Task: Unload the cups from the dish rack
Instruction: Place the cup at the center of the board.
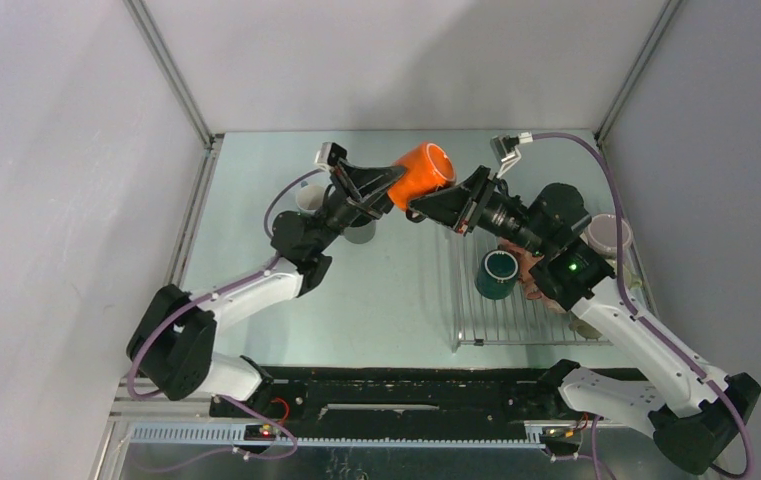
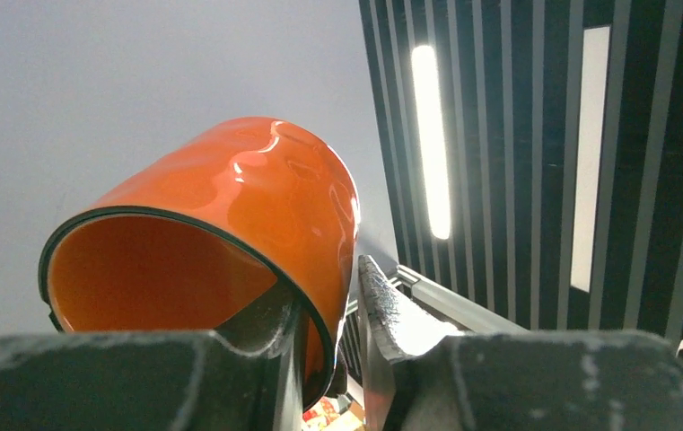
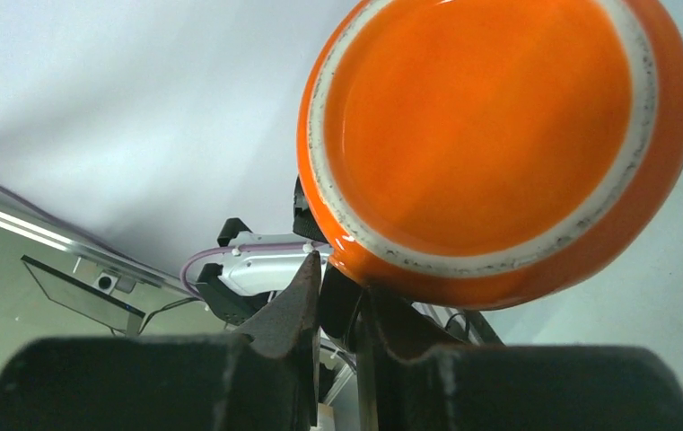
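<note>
An orange cup (image 1: 422,172) hangs in the air over the back of the table, lying on its side between my two grippers. My left gripper (image 1: 393,185) is shut on its rim wall, one finger inside the mouth and one outside (image 2: 328,287). My right gripper (image 1: 418,208) is shut on the cup from the other side, at the edge by its base (image 3: 342,278), where the cup's unglazed foot ring (image 3: 490,135) faces the camera. The dish rack (image 1: 516,325) lies at the right, with a dark teal cup (image 1: 499,274) standing in it.
A lilac cup (image 1: 606,235) sits at the rack's far right corner. Part of a pink cup (image 1: 528,265) shows under my right arm. Left of the rack, a pale cup (image 1: 308,197) and a grey cup (image 1: 359,232) stand on the table below my left arm.
</note>
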`<act>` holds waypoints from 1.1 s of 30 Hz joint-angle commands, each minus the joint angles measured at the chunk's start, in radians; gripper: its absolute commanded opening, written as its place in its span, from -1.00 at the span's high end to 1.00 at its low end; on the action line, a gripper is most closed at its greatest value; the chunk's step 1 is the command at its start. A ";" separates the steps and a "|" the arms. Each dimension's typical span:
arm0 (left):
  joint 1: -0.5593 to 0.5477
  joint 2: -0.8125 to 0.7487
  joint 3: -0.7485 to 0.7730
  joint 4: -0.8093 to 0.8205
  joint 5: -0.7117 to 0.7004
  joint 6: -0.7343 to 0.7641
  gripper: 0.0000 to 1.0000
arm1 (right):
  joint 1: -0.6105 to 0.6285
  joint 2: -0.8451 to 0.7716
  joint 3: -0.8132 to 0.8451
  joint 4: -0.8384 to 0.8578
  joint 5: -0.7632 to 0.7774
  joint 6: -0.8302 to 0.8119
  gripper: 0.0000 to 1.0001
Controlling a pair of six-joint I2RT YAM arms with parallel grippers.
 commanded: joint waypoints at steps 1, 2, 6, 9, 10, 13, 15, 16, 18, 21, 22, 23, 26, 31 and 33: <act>-0.007 -0.086 0.075 0.082 -0.045 0.033 0.99 | 0.008 -0.005 -0.015 -0.049 0.042 -0.025 0.76; -0.007 -0.086 0.070 0.081 -0.049 0.035 0.99 | 0.013 -0.006 -0.015 -0.061 0.054 -0.030 0.68; -0.007 -0.096 0.062 0.067 -0.064 0.049 0.99 | 0.026 -0.011 -0.015 -0.107 0.096 -0.045 0.22; -0.007 -0.109 0.050 0.034 -0.073 0.076 1.00 | 0.029 -0.017 -0.014 -0.133 0.126 -0.055 -0.05; -0.007 -0.114 0.049 0.013 -0.071 0.085 0.99 | 0.030 -0.019 -0.014 -0.141 0.134 -0.058 -0.10; -0.006 -0.123 0.045 -0.031 -0.054 0.102 0.99 | 0.030 -0.021 -0.015 -0.149 0.154 -0.062 -0.20; -0.007 -0.129 0.036 -0.069 -0.048 0.110 1.00 | 0.029 -0.018 -0.014 -0.182 0.162 -0.062 -0.24; -0.007 -0.135 0.025 -0.081 -0.052 0.113 0.99 | 0.030 -0.016 -0.014 -0.185 0.165 -0.062 -0.26; -0.007 -0.153 0.002 -0.126 -0.056 0.134 0.99 | 0.030 -0.015 -0.015 -0.194 0.176 -0.065 -0.31; -0.005 -0.174 -0.013 -0.185 -0.056 0.172 0.99 | 0.031 -0.018 -0.014 -0.221 0.200 -0.072 -0.40; -0.004 -0.182 -0.014 -0.213 -0.051 0.186 0.99 | 0.031 -0.018 -0.014 -0.229 0.205 -0.075 -0.44; -0.002 -0.192 -0.016 -0.245 -0.051 0.206 0.99 | 0.031 -0.019 -0.014 -0.235 0.210 -0.077 -0.47; 0.005 -0.223 -0.023 -0.334 -0.054 0.257 0.99 | 0.032 -0.023 -0.014 -0.258 0.224 -0.092 -0.56; 0.031 -0.249 -0.049 -0.375 -0.047 0.287 0.99 | 0.038 -0.034 -0.014 -0.309 0.256 -0.125 -0.74; 0.041 -0.260 -0.060 -0.395 -0.044 0.299 0.99 | 0.044 -0.030 -0.002 -0.334 0.267 -0.142 -0.80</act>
